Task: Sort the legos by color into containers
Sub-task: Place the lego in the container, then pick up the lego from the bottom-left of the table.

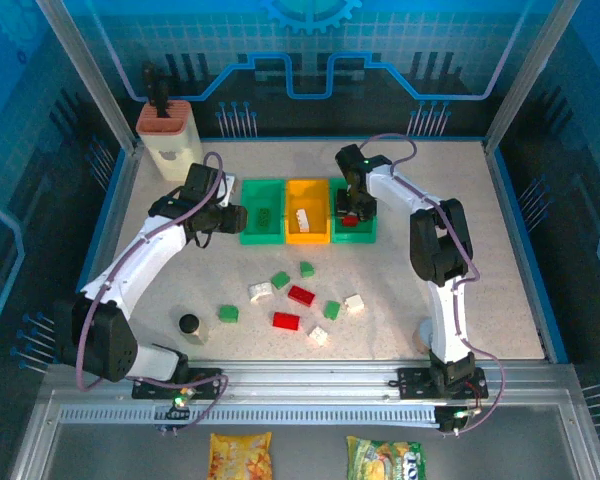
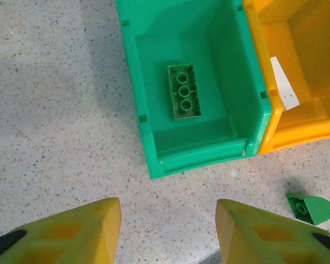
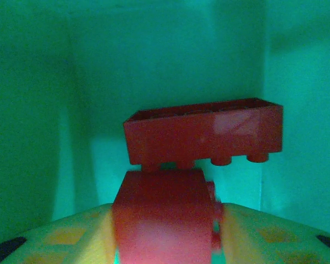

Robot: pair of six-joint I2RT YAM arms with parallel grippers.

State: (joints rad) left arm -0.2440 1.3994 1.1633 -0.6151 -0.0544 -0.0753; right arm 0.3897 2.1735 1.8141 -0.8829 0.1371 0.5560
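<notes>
Top view: three bins stand joined in a row at centre frame on the table (image 1: 480,280): a left green bin (image 1: 261,240), a yellow bin (image 1: 307,240) and a right green bin (image 1: 352,240).

Right gripper (image 1: 354,208) is down inside the right green bin. Right wrist view: the right gripper (image 3: 165,225) is opening around a red brick (image 3: 159,203), which sits between the two yellow fingers (image 3: 71,236) at bottom centre. A second red brick (image 3: 203,132) lies just above it in the frame, studs facing down, against the green bin wall (image 3: 154,55). I cannot tell whether the two bricks touch.

Left gripper (image 1: 238,218) hovers just left of the left green bin. Left wrist view: the left gripper (image 2: 168,212) is half open with nothing between its fingers, bare table beneath it. The left green bin (image 2: 154,82) at upper centre holds one green brick (image 2: 183,92), hollow side up. The yellow bin (image 2: 313,55) at upper right holds a white brick (image 2: 283,88), partly cut off by its wall. One small green piece (image 2: 311,208) lies on the table at lower right, near the bins.

Top view, loose bricks (image 1: 301,295) below the bins: four green, two red, three white, scattered apart. A dark-topped jar (image 1: 189,325) stands at lower left of them.
</notes>
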